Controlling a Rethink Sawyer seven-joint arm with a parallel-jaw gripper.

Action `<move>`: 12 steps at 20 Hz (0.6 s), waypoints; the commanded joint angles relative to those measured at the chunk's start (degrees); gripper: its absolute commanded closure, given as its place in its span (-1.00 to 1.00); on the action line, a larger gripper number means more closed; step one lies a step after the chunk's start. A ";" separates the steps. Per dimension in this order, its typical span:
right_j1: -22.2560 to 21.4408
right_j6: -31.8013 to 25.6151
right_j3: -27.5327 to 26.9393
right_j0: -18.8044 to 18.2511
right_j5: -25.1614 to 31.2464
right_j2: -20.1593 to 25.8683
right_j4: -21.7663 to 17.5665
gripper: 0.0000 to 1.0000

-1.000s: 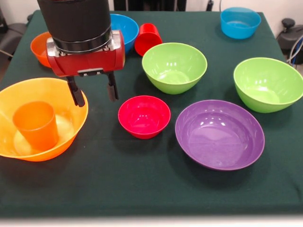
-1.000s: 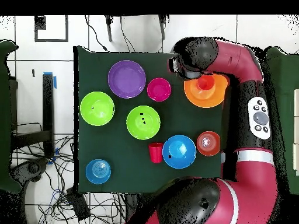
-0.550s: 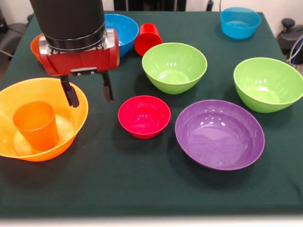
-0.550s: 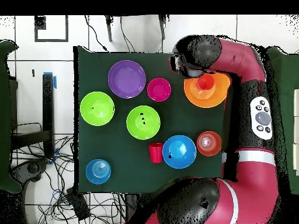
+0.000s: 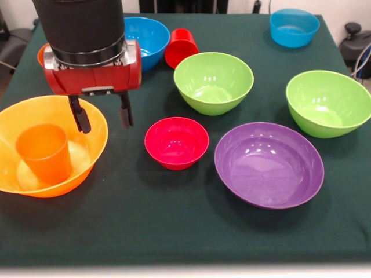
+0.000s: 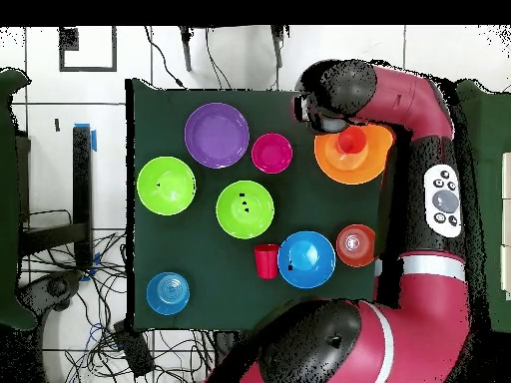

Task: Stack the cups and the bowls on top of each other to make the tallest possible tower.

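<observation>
- The end effector [image 5: 99,117] hangs with its fingers spread wide and nothing in them, high over the cloth just right of the big orange bowl [image 5: 87,119].
- The orange cup [image 5: 44,153] stands upright inside that bowl, below and to the side of it.
- The small crimson bowl [image 5: 176,142] sits on the counter [image 5: 174,226] just to the other side.
- It's probably light, stiff and slick plastic, so pinching one rim wall seems the best hold.

A: What do I have on screen besides the work itself?

B: I see a dark green cloth-covered table [image 5: 174,231], wrinkled slightly near its front edge. From above, a white tiled floor [image 6: 110,55] surrounds it, with tangled black cables [image 6: 100,259] at the left and a strip of blue tape [image 6: 94,138] beside a dark upright stand [image 6: 82,185].
</observation>
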 commanded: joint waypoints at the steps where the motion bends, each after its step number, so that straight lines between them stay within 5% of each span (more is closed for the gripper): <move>1: 3.02 6.72 -2.01 3.67 0.51 -3.57 -3.75 -1.00; 12: 3.87 5.65 -2.13 4.30 -0.91 -5.25 -1.45 -1.00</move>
